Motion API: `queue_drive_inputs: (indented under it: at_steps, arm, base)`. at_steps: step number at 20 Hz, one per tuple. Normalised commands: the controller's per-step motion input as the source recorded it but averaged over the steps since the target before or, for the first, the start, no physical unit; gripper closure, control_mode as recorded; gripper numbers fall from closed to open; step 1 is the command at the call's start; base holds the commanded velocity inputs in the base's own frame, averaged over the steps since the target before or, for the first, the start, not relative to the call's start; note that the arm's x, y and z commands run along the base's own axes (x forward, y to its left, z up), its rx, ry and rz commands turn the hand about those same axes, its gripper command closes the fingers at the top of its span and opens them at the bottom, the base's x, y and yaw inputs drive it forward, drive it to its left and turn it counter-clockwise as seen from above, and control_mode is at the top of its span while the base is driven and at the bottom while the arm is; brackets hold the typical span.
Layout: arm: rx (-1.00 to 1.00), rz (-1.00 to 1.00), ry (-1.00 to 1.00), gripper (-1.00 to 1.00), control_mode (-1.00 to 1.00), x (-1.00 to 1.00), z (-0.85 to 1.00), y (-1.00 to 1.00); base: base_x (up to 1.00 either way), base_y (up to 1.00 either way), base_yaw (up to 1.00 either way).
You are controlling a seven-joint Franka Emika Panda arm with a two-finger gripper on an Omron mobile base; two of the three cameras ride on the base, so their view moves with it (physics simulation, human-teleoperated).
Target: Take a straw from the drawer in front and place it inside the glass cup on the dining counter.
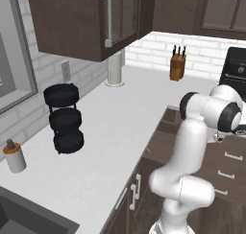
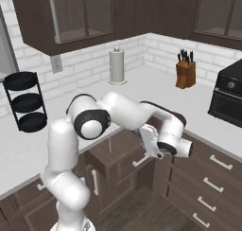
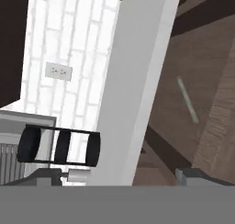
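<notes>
My two-finger pincer (image 3: 121, 175) is spread wide, tips dark and blunt at the bottom of the hand view, nothing between them. The thin pale whitish straw (image 3: 187, 100) lies flat inside the open dark brown wooden drawer (image 3: 193, 81), right of centre in the hand view, above the right tip and well apart from it, angled slightly from upper left to lower right. The drawer floor is matte brown wood grain, with darker walls.

In the right base view the drawer (image 2: 113, 152) sits pulled out at frame centre under the smooth white countertop (image 2: 156, 85); the straw (image 2: 110, 143) shows as a faint upright sliver there. My hand is just right of it.

The black three-tier round wire rack (image 1: 63, 118) is mid-left in the left base view. The wooden knife block (image 1: 177, 65) is upper right, against the white brick wall (image 1: 202, 51).
</notes>
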Motion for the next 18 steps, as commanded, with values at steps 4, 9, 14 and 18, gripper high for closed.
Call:
queue_drive_inputs:
  at_steps: [4, 9, 14, 18]
  arm:
    - [-0.23, 0.00, 0.00, -1.00, -1.00, 0.02, 0.57, 0.32]
    - [-0.24, 0.00, 0.09, -1.00, -1.00, 0.19, 0.16, 0.41]
    - [-0.26, 0.00, 0.19, -1.00, -1.00, 0.30, 0.00, 0.46]
    - [-0.27, 0.01, 0.18, -1.00, -1.00, 0.36, -0.08, 0.45]
  base:
    - [0.00, 0.00, 0.00]
    - [0.00, 0.00, 0.00]
    - [0.00, 0.00, 0.00]
    - [0.00, 0.00, 0.00]
